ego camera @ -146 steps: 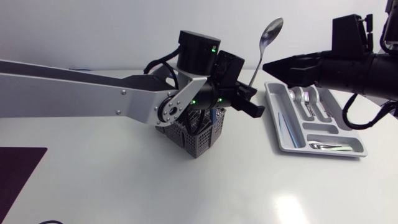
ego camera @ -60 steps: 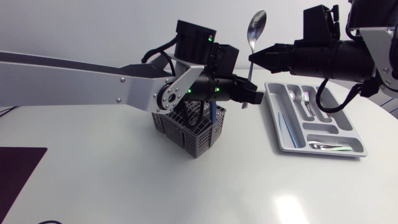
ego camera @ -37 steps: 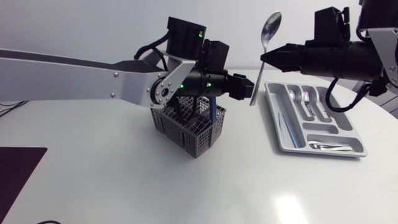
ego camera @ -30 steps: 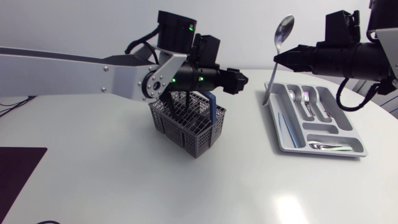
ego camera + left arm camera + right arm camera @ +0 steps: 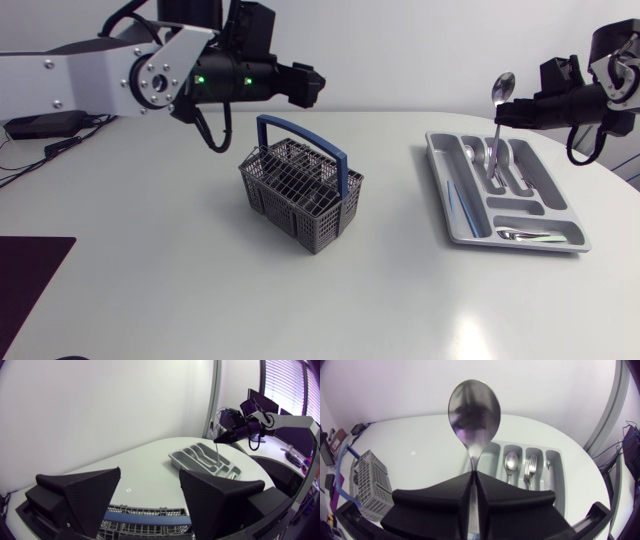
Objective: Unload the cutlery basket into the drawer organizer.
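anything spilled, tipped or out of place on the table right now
Nothing stands out. The cutlery basket stands upright, the cutlery in the drawer organizer lies within its compartments, and the right gripper holds the spoon over it.

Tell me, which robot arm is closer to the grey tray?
Right. The right arm holds a spoon upright over the tray; the left arm hangs above the basket, far off.

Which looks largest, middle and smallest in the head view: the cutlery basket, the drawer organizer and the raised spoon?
1. drawer organizer, widest spread, but only slightly ahead.
2. cutlery basket, nearly alike once its handle is counted.
3. spoon, clearly smallest.
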You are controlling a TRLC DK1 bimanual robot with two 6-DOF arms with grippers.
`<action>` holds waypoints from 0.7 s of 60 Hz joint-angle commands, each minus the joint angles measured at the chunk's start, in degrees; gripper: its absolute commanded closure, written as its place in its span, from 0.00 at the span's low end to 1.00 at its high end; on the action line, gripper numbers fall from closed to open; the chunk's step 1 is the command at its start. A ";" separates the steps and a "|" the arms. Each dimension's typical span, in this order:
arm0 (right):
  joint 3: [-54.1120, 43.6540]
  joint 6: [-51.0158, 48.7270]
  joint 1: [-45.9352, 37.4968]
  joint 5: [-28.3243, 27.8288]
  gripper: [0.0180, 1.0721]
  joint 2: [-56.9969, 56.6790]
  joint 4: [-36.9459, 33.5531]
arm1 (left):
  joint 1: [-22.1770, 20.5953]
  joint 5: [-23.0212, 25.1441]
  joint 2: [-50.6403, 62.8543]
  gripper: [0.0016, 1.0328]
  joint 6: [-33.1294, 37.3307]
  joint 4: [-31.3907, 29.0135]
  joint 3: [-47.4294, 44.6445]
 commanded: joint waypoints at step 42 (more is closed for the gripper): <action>21.56 -2.90 -1.94 10.62 0.94 28.99 -6.25 | 13.07 0.65 -4.82 0.05 7.41 8.61 -12.31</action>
